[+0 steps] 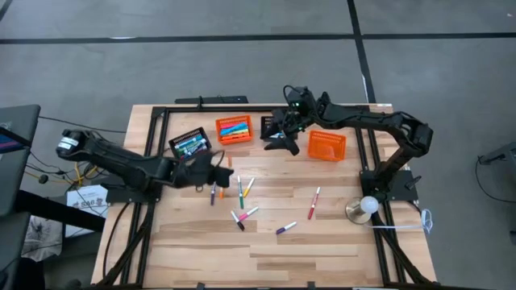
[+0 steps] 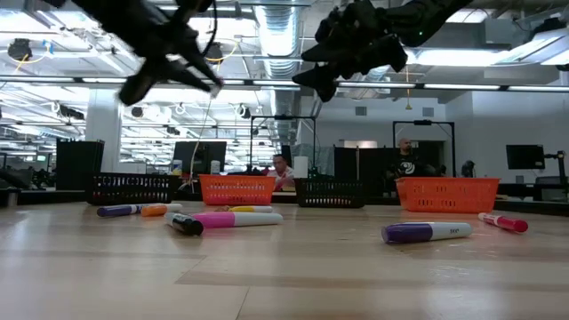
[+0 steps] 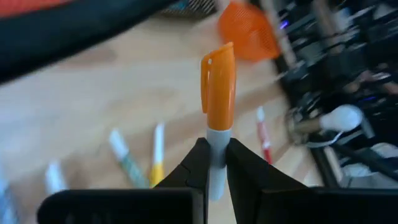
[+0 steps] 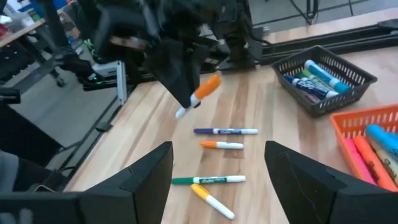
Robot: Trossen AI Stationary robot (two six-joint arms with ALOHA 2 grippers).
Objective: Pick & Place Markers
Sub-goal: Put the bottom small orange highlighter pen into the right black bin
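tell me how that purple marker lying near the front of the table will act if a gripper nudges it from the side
The purple marker is a round, smooth barrel lying flat on the wooden table, so a sideways nudge would probably roll it rather than slide it. It looks stiff and light, like the orange marker that the left gripper holds upright by one end.

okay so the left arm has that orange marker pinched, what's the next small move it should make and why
Probably carry it toward the right tool and hold off releasing until that tool has closed on it. The left tool is shut on the orange-capped marker, lifted clear of the table. The right tool hangs open near the black basket.
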